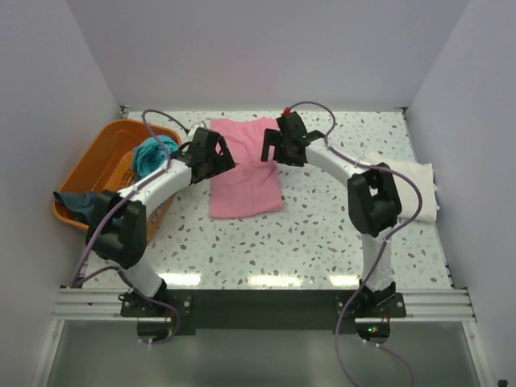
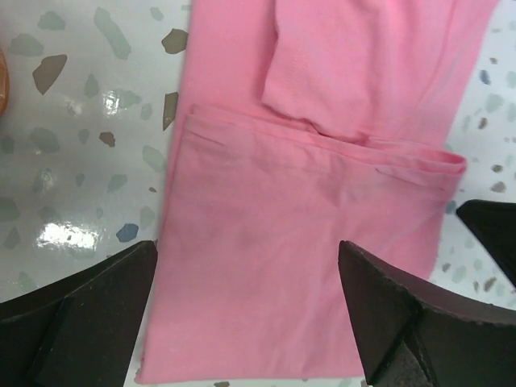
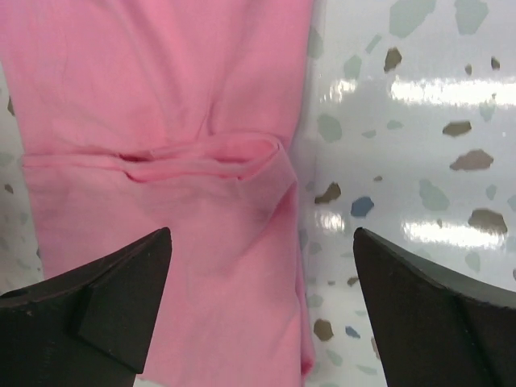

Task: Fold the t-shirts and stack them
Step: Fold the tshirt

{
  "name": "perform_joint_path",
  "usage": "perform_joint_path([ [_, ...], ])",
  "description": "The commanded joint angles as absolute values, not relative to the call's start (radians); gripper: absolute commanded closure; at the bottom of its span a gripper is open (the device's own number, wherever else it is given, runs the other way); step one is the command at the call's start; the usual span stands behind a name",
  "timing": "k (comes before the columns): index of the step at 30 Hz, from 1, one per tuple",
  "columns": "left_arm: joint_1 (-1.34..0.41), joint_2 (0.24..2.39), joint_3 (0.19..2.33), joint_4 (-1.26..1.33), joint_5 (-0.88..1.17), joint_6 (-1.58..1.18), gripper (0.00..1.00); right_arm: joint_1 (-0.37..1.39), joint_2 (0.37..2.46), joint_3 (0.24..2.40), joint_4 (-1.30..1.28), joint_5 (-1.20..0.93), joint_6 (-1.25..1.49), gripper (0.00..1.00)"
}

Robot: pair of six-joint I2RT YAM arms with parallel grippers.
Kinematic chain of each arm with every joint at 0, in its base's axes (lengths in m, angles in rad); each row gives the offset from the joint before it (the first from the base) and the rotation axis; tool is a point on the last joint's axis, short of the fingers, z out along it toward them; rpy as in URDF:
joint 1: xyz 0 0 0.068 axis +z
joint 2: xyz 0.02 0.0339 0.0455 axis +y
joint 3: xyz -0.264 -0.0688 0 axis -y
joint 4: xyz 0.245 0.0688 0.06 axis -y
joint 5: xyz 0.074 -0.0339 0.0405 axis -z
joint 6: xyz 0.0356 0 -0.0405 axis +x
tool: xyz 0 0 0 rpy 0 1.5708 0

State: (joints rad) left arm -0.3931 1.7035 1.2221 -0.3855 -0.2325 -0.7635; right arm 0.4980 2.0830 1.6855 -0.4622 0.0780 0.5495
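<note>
1. The pink t-shirt [image 1: 246, 185] lies flat in the middle of the speckled counter [image 1: 306, 234].
2. A fold runs across the pink t-shirt [image 2: 306, 242] from side to side. A bit of cloth is bunched up at that fold on the right side [image 3: 161, 97].
3. The left gripper [image 1: 219, 161] hangs over the left side of the pink t-shirt. In its own camera the left gripper [image 2: 248, 266] has its jaws wide apart. It has let go, and there is only flat pink cloth under it.
4. The right gripper [image 1: 274, 149] hangs over the right side of the pink t-shirt, near the fold. The right gripper [image 3: 262, 250] also has its jaws wide apart and holds nothing. One jaw is over the pink cloth and the other is over the bare counter just beside it.
5. An orange basket [image 1: 105, 153] sits well to the left of the pink t-shirt.
6. A teal t-shirt [image 1: 149, 153] is bunched up in the basket, on the side closest to the pink t-shirt.
7. A dark blue t-shirt [image 1: 76, 201] hangs over the basket's rim, on the side far from the pink t-shirt.
8. A cream-white t-shirt [image 1: 411, 181] lies well to the right of the pink t-shirt, at the edge of the counter.
</note>
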Motion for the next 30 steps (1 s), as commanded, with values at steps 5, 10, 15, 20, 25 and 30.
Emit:
perform_joint_path([
  [5, -0.396, 1.447, 1.016, -0.368, -0.144, -0.745, 0.00, 0.505, 1.784, 1.355, -0.382, -0.130, 0.574, 0.01],
  [10, -0.397, 1.333, 0.821, -0.342, -0.103, -0.776, 0.00, 0.503, 1.668, 1.105, -0.313, -0.130, 0.682, 0.01],
  [15, -0.397, 1.331, 0.727, -0.269, -0.025, -0.794, 0.00, 0.505, 1.715, 1.054, -0.261, -0.210, 0.764, 0.06],
  [20, -0.396, 1.370, 0.677, -0.224, -0.006, -0.815, 0.05, 0.503, 1.770, 1.026, -0.175, -0.268, 0.828, 0.13],
  [25, -0.396, 1.402, 0.653, -0.187, -0.008, -0.819, 0.18, 0.503, 1.784, 0.983, -0.141, -0.258, 0.854, 0.24],
  [30, -0.396, 1.437, 0.655, -0.160, -0.014, -0.804, 0.32, 0.503, 1.815, 0.968, -0.127, -0.256, 0.865, 0.37],
])
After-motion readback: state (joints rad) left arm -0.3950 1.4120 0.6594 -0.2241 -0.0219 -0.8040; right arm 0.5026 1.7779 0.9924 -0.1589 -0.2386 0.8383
